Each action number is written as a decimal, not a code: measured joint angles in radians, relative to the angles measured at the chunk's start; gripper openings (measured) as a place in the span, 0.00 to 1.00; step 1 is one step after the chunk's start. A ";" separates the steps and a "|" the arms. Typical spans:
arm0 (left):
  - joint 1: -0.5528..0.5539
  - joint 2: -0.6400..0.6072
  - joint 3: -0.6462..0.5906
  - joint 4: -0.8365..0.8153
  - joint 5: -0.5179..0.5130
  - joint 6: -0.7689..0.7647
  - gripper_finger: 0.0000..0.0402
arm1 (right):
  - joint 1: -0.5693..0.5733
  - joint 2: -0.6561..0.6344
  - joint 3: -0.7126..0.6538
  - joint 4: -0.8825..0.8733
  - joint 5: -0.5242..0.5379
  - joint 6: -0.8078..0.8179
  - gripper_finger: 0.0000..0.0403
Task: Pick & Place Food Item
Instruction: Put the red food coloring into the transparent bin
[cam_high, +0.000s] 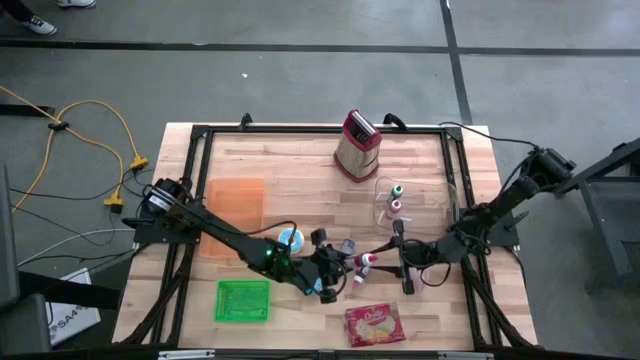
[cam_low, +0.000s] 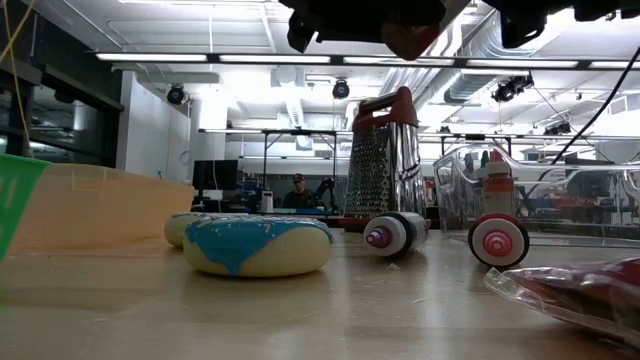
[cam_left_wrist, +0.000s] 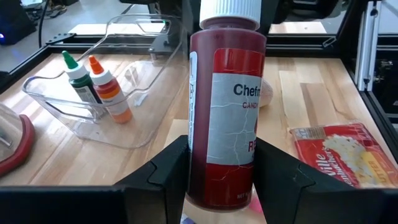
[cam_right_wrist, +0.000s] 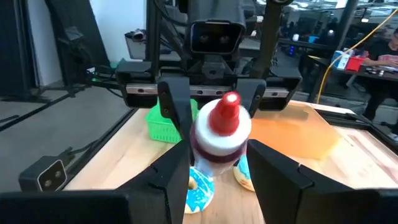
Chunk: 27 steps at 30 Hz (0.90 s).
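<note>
A red sauce bottle (cam_left_wrist: 227, 106) with a white cap is held in the air over the table's middle, tilted with its cap end up between my two grippers. My left gripper (cam_left_wrist: 221, 180) is shut on its body. My right gripper (cam_right_wrist: 217, 168) faces it from the table's right and is still part open around the cap end (cam_right_wrist: 221, 134). In the high view the left gripper (cam_high: 335, 265) and the right gripper (cam_high: 395, 250) meet near the centre. The low view shows the bottle (cam_low: 410, 35) high above the tabletop. My left gripper pinches the bottle's labelled body (cam_left_wrist: 205, 168) near its base end between its two fingers. The bottle stands across the fingers with its cap pointing up, clear of the table. My right gripper has the white cap (cam_right_wrist: 199, 146) between its two fingers, coming level from the table's right, the red nozzle toward its wrist.
Two small bottles (cam_low: 395, 232) (cam_low: 498, 240) lie on the table below. A blue-iced donut (cam_high: 290, 240), a green basket (cam_high: 243, 300), an orange board (cam_high: 235, 205), a snack bag (cam_high: 373, 325), a grater (cam_high: 357, 145) and a clear bin (cam_high: 410, 200) holding small bottles surround the grippers.
</note>
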 joint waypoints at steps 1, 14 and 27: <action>0.000 0.000 0.000 0.000 0.001 0.000 0.37 | -0.007 0.000 0.000 0.002 -0.012 0.000 0.37; 0.000 0.000 0.000 -0.001 0.000 0.013 0.37 | -0.047 0.000 0.000 0.051 -0.099 0.000 0.37; 0.022 0.001 0.000 0.027 0.023 0.035 0.37 | -0.047 0.000 0.000 0.064 -0.119 -0.027 0.37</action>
